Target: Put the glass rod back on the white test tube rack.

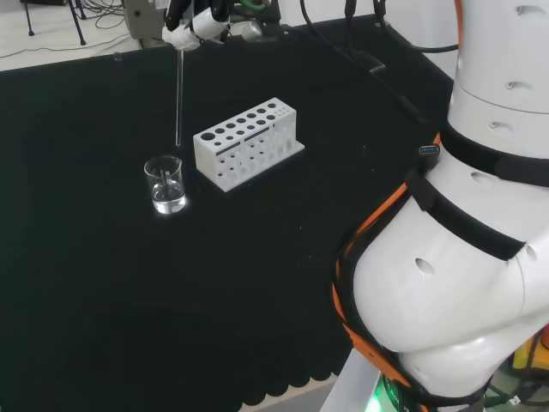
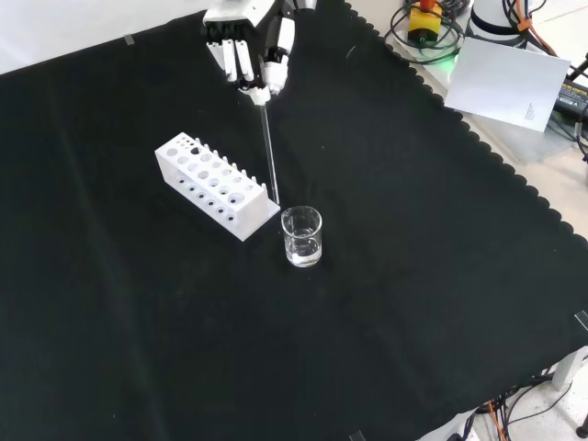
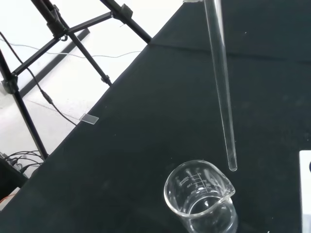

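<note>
The hand (image 2: 250, 57) pinches a glass rod (image 2: 269, 156) upright, clear above the beaker (image 2: 301, 236); best to carry it sideways over the white rack (image 2: 216, 185), then lower slowly.

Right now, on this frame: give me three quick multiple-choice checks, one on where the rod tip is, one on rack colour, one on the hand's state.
1. Where is the lower tip of the glass rod?
A. In a hole of the rack
B. In the air just above the beaker
C. Flat on the cloth

2. What colour is the test tube rack?
A. White
B. Red
C. Blue

3. What is the hand doing?
A. Open, holding nothing
B. Pressing on the rack
C. Shut on the rod's top end

Key: 1 B, the wrist view shows the tip beside and above the beaker's rim; 2 A, white in head and front views; 3 C, the fingers pinch the rod, which hangs down from them.
</note>
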Controlling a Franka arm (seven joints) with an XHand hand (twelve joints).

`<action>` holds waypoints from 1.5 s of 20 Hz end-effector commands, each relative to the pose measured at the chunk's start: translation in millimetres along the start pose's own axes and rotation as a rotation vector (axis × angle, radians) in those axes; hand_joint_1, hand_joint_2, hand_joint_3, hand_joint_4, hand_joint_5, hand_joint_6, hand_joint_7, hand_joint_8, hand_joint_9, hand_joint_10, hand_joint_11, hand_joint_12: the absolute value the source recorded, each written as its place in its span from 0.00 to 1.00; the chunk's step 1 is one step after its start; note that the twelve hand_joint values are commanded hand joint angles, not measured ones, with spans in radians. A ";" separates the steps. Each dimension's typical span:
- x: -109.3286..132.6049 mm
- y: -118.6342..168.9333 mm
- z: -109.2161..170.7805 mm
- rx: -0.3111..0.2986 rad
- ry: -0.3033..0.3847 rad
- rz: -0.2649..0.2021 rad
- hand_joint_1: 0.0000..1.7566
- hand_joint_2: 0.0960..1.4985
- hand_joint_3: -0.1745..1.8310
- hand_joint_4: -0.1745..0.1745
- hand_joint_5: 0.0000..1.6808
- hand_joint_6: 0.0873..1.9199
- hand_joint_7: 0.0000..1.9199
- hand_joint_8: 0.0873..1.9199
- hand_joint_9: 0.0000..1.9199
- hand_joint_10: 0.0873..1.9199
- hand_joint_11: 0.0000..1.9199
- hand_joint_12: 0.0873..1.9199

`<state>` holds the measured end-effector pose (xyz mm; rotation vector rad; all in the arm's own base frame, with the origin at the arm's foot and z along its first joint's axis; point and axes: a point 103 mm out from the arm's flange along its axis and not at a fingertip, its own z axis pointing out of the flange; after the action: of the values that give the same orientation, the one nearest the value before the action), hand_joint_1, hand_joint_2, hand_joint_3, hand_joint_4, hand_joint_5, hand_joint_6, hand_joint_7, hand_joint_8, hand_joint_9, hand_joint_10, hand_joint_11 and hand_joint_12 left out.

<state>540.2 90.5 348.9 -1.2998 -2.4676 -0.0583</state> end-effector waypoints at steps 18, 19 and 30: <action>-47.1 -1.8 -6.5 -0.006 0.009 0.085 0.74 0.75 0.00 0.00 0.82 0.00 0.53 0.64 0.84 0.53 0.83 0.48; -48.8 -1.1 -6.5 -0.006 0.016 0.088 0.74 0.75 0.00 0.00 0.82 0.00 0.53 0.64 0.84 0.53 0.83 0.48; -64.4 7.7 -3.7 0.008 0.018 0.097 0.74 0.75 0.00 0.00 0.82 0.00 0.53 0.64 0.84 0.53 0.83 0.47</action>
<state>578.9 46.1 332.5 -1.4032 -2.3909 -0.0437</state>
